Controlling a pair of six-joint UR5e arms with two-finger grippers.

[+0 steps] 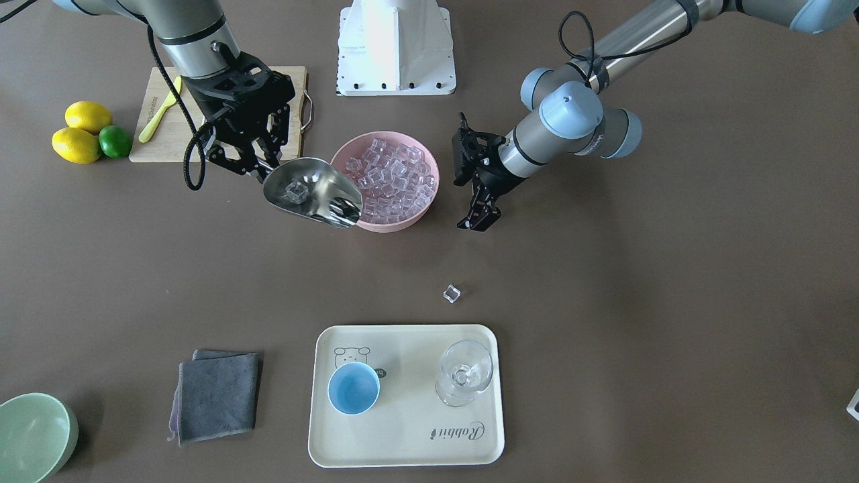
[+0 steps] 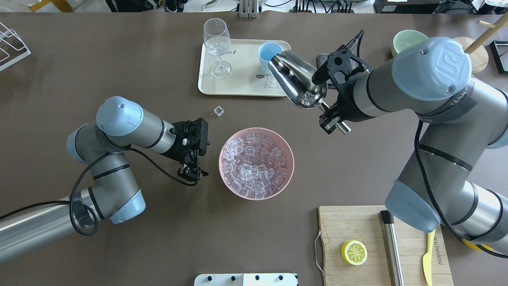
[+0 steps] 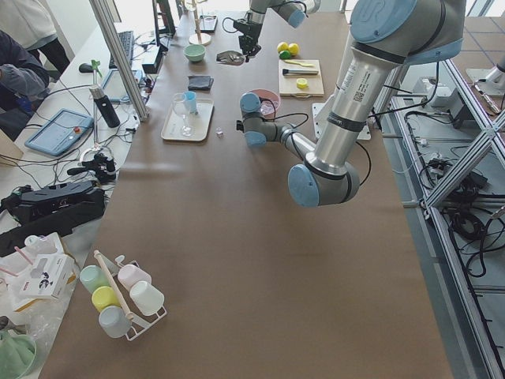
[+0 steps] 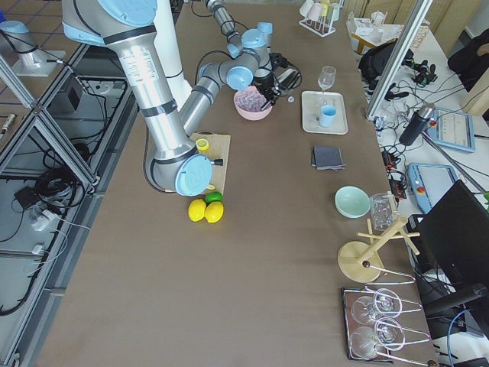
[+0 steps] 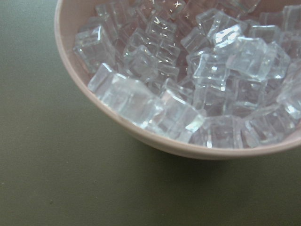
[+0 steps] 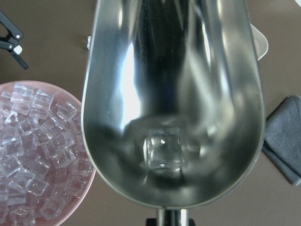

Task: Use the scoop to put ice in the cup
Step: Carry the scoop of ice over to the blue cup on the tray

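My right gripper (image 1: 258, 164) is shut on the handle of the steel scoop (image 1: 312, 191), held in the air beside the pink bowl (image 1: 376, 225). One ice cube (image 6: 163, 148) lies in the scoop's trough (image 2: 297, 81). The bowl is full of ice (image 2: 254, 165). The light-blue cup (image 1: 354, 388) stands empty on the cream tray (image 1: 416, 443); in the overhead view the scoop's mouth overlaps the cup (image 2: 266, 53). My left gripper (image 1: 478, 218) is open and empty, low beside the bowl's other side (image 2: 190, 171). A loose ice cube (image 1: 451, 293) lies on the table.
A clear wine glass (image 1: 464, 372) stands on the tray next to the cup. A grey cloth (image 1: 218, 396) and a pale green bowl (image 1: 33, 436) lie beyond the tray. A cutting board (image 2: 377, 222) holds a lemon half (image 2: 353, 252), a steel rod (image 2: 392, 246) and a yellow knife (image 2: 428, 254).
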